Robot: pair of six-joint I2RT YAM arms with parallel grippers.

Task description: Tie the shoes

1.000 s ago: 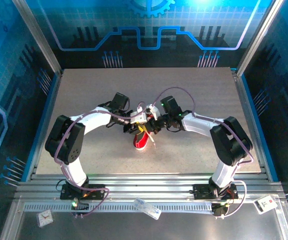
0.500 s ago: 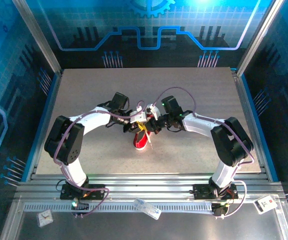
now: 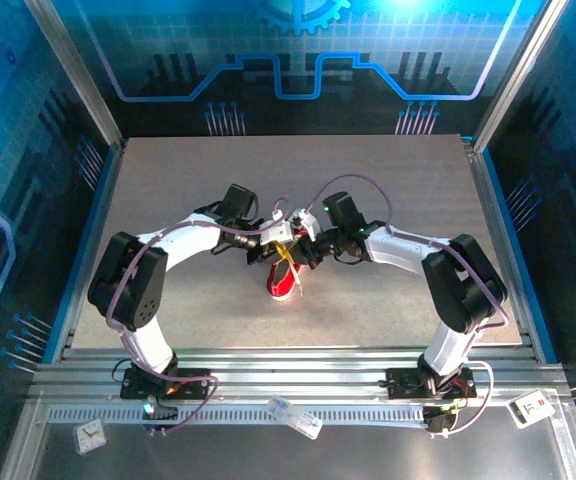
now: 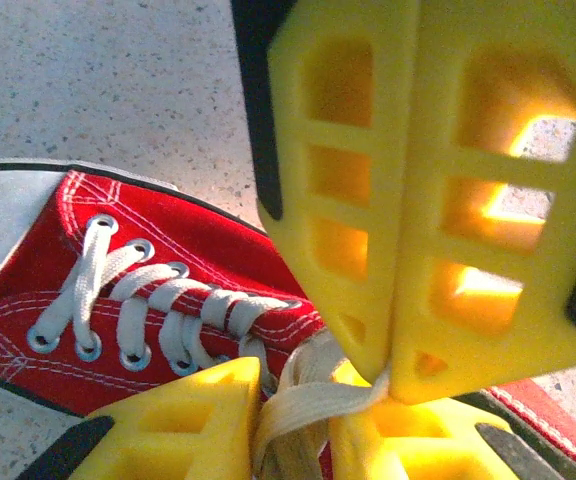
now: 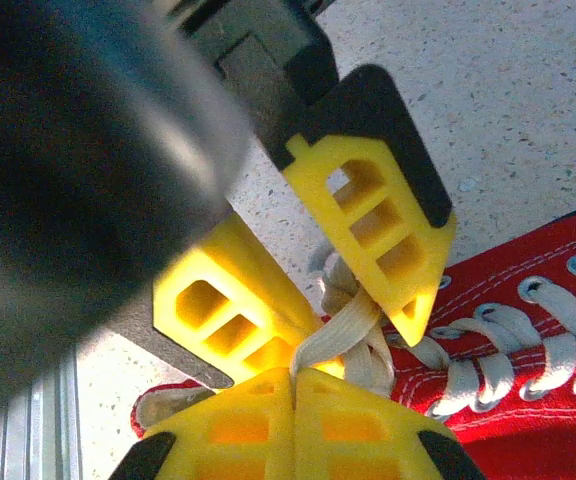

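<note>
Right gripper (image 5: 293, 378) clamped on white lace (image 5: 336, 338) of red sneaker (image 5: 528, 432).

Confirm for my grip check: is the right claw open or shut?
Shut on the lace: the right claw has its fingers pressed together, lace pinched between.

Bench (image 3: 388, 180): 1 pc, grey speckled top, seen via top cam and both wrist cams. On it, approx centre: 1 red sneaker (image 3: 286, 284), white sole down on the surface, white laces (image 4: 158, 300) threaded thru eyelets.
</note>
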